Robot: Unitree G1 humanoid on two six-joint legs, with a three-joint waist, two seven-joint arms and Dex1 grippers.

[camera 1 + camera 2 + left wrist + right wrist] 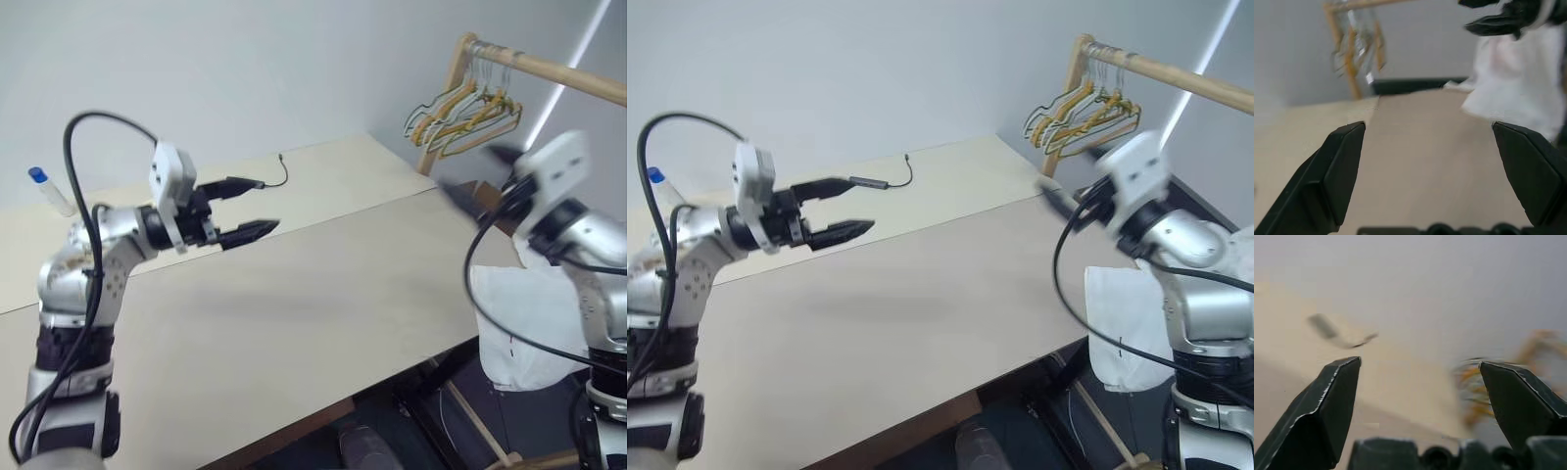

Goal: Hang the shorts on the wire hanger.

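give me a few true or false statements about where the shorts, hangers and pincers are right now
1. The left pincer is open and holds nothing. True.
2. The shorts lie spread flat in the middle of the table. False: they hang off the table's right end, below the right arm.
3. The wire hangers hang on a wooden rail. True.
4. The right pincer is shut on the shorts. False: its jaws stand wide apart with nothing between them.
5. A hanger lies on the table. False: the hangers are on the rail.

One white shorts [529, 328], several wire hangers [460, 116], two pincers, one table [294, 313]
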